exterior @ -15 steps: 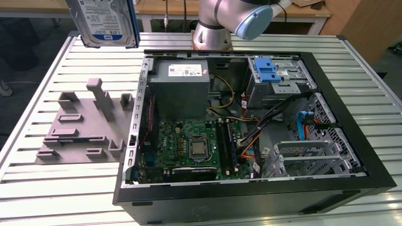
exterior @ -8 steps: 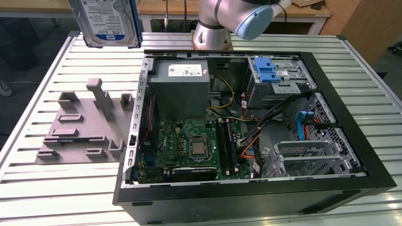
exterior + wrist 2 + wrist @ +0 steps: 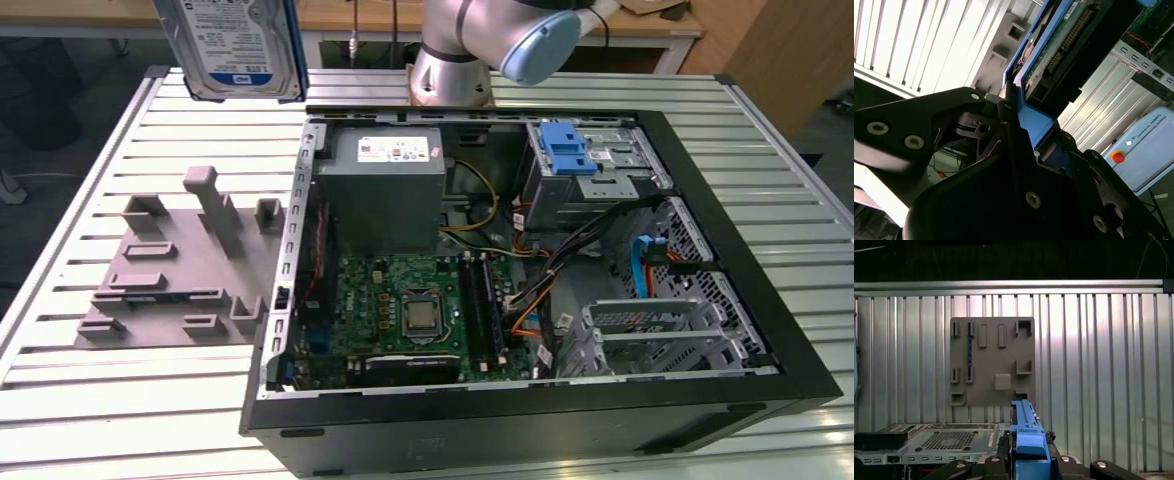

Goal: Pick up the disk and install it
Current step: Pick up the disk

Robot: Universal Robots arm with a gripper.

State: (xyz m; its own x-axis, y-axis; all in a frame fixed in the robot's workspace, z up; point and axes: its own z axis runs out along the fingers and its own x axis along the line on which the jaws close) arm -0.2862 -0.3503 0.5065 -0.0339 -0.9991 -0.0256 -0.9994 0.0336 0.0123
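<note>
**Disk clamped in the claw, lifted over the table**

You have the disk (image 3: 230, 48) up in the air. In the exterior view it hangs upright with its label facing the camera. It is above the far part of the slatted table (image 3: 107, 400), on the exterior view's left of the open computer case (image 3: 534, 400) and not inside it.

In both wrist views the claw (image 3: 1029, 117) is drawn in narrow on the blue frame around the disk. Its black fingers (image 3: 1011, 125) press against the blue plastic. You see the drive edge-on, with its green circuit board showing in the second wrist view.

In the first wrist view the grey holder plate (image 3: 992, 360) lies flat on the table slats beyond the disk, apart from it. In the exterior view that plate sits just beside the case, on the exterior view's left.

Inside the case, the grey power box (image 3: 387, 185) sits toward the far end. The metal cage (image 3: 581, 160) with its blue latch is near it, toward the exterior view's right. The arm's base (image 3: 451, 60) stands behind the case.
</note>
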